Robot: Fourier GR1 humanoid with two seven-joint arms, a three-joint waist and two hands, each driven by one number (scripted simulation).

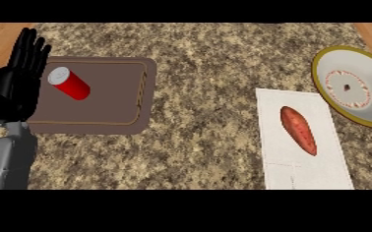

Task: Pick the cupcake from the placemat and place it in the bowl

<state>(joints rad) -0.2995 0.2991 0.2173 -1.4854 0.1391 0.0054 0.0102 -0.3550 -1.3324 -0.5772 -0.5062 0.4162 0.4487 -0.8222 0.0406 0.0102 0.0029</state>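
**Sweet potato on placemat, lower right**

Reddish sweet potato (298,130) lies lengthwise on white placemat (298,172), lower right of frame, nothing touching it. Yellow-rimmed bowl (335,65) sits at upper right edge, just beside placemat's top corner. Speckled counter (203,78) under all. Upper left: red can (70,83) on brown mat (109,108). At left edge, left hand (20,78) rests w/ fingers straight & up, holding nothing.

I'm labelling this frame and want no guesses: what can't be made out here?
- Right hand: outside the head view.
- Bowl: its right part cut off by the view's right edge.
- Dark speck in the bowl: too small to identify.
- Brown placemat: left edge hidden behind the open left hand.
- Cupcake: none visible anywhere.
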